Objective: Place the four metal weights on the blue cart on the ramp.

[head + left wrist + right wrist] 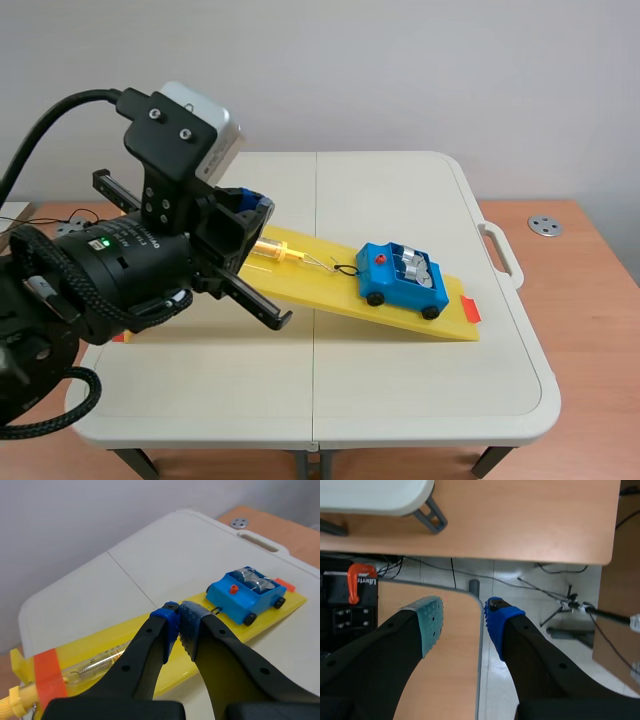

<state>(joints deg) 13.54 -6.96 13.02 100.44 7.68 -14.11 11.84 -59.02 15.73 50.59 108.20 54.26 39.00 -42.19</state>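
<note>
Since the left wrist feed fills most of my screen, I'll log that arm first: the left gripper [179,617] is clenched on nothing, its blue pads [190,617] pressed together, hanging above the middle of the yellow ramp [330,292]. The blue cart [400,275] sits on the ramp near its low end, all wheels on the yellow surface. The metal weights [415,266] are packed in the cart's bed, silver tops showing; I can't get a clean count. There is a red knob on the cart's end that faces up the ramp. A spring scale [285,252] lies along the ramp's upper half, its thin wire hook running down to the cart. Orange tape marks both ramp ends. The ramp rests on the white table [400,380]. The right gripper [462,620] is released, fingers spread with nothing between them, well apart from the ramp, over a wooden desk edge and tiled floor. A small metal disc [545,226] lies on the brown desk beyond the ramp's low end.
</note>
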